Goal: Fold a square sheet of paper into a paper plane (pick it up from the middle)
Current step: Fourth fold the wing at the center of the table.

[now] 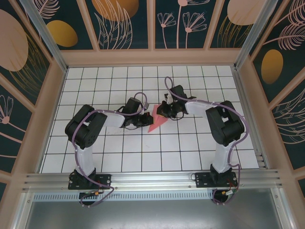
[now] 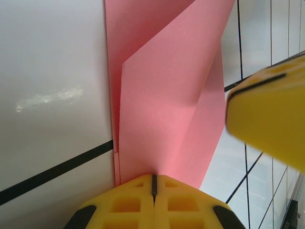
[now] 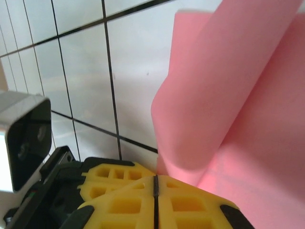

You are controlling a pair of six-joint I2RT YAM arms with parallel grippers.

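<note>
The square sheet of paper (image 1: 156, 122) is pink and folded into a pointed wedge, lying mid-table between the two arms. My left gripper (image 1: 145, 119) meets it from the left and my right gripper (image 1: 164, 113) from the right. In the left wrist view the yellow jaws (image 2: 153, 185) are pressed together on the paper's near edge, and folded layers (image 2: 167, 95) fan out beyond them. In the right wrist view my right gripper (image 3: 155, 185) is also shut, with the edge of a curled flap (image 3: 238, 95) meeting its tips. How deep that edge sits between the pads is hidden.
The white gridded table (image 1: 119, 157) is ringed by a wooden wall (image 1: 152, 58) at the back and sides. The two grippers are nearly touching. The right gripper's yellow finger (image 2: 271, 119) crosses the left wrist view, and the left wrist's camera housing (image 3: 24, 138) shows in the right wrist view.
</note>
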